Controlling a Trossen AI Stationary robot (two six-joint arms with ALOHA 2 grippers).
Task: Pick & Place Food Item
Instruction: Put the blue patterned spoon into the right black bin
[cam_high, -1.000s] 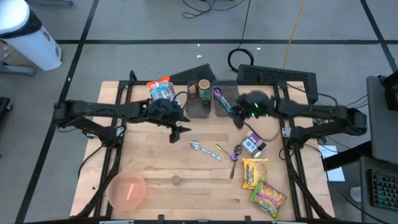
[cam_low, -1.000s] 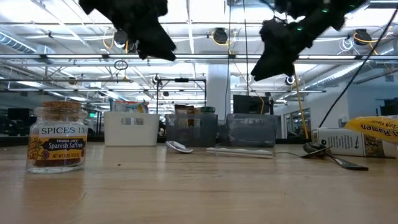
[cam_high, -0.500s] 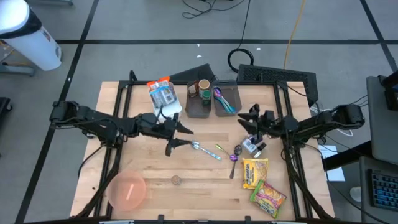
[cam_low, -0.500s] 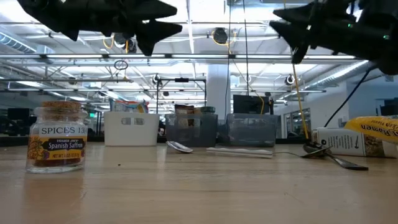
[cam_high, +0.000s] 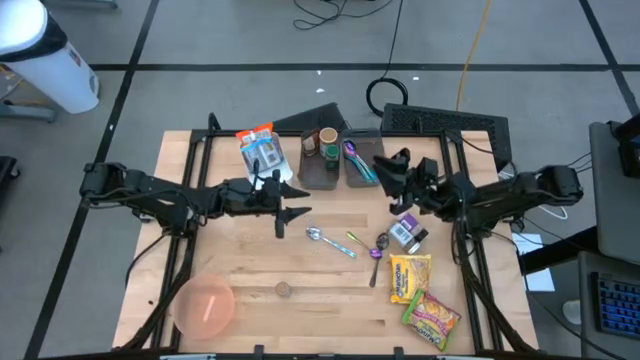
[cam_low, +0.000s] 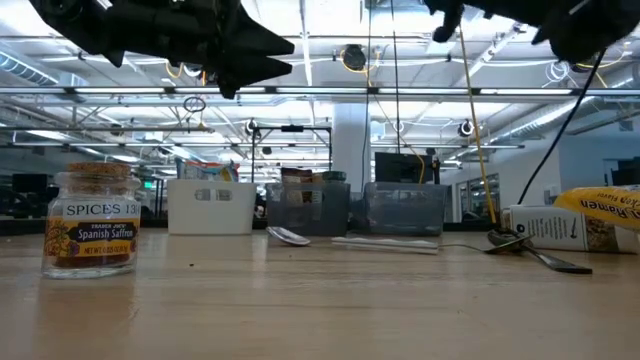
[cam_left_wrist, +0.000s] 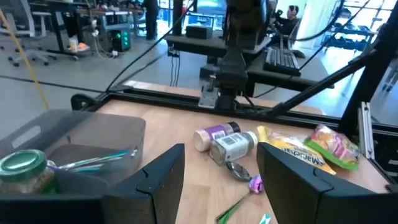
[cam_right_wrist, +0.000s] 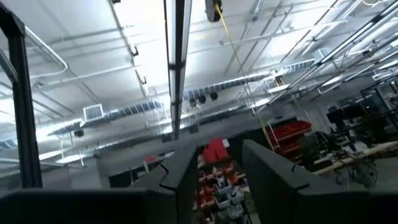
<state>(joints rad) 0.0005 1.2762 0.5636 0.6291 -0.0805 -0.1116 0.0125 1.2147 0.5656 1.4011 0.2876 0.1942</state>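
Observation:
My left gripper (cam_high: 292, 210) (cam_left_wrist: 221, 153) hangs open above the table's middle, pointing level toward the right edge, nothing between its fingers. My right gripper (cam_high: 388, 178) (cam_right_wrist: 221, 153) is open too, above the table near the right grey bin (cam_high: 365, 162), tilted up at the ceiling and holding nothing. Food lies loose on the wood: two small spice bottles (cam_high: 405, 233) (cam_left_wrist: 224, 140) on their sides, one with a purple label, two ramen packs (cam_high: 410, 277) (cam_high: 432, 318), and a spice jar (cam_low: 92, 220) standing upright near the front. A blue and orange snack pack (cam_high: 262, 150) sits in a white bin.
A jar (cam_high: 327, 140) stands in the left grey bin (cam_high: 320, 172). Spoons (cam_high: 328, 240) (cam_high: 378, 246) lie mid-table. A pink bowl (cam_high: 205, 305) sits at the near left corner. A keyboard (cam_high: 445, 122) lies beyond the far edge.
Both grippers have tipped up from pointing down: the left now points level and has risen a little, the right now slants up at the ceiling. The right gripper stayed near the grey bin while rising well up.

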